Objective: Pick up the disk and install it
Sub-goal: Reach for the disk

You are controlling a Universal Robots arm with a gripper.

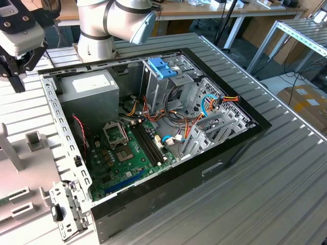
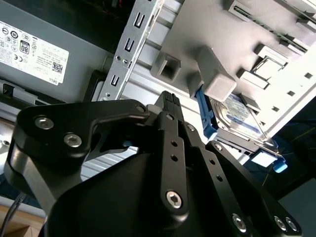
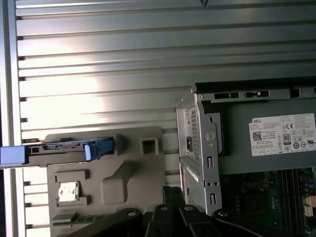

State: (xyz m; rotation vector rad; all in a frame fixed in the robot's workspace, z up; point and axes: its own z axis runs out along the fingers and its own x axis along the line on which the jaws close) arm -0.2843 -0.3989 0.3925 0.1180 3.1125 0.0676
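**A:** Quick, where's the disk?

**B:** Not installed yet. In the first wrist view you've got the disk (image 3: 59, 147) standing on edge in a slot of the grey holder plate (image 3: 148, 170), w/ blue plastic at both ends. The second wrist view shows its labelled face and a blue rail along one side. The plate lies on the ribbed table (image 1: 265, 194), just beside the open PC case (image 1: 179, 186).

**A:** And the gripper?

**B:** Your gripper (image 2: 170, 101) is clenched w/ nothing in it. It hangs over the strip between plate and case frame, near the disk but not touching it. In the exterior view it's at the upper left, above the table by the case corner.

**A:** What's at that corner?

**B:** The grey PSU box (image 1: 89, 87), sticker up. The drive cage (image 1: 163, 66) w/ the blue latch stands further in, well apart from the disk.
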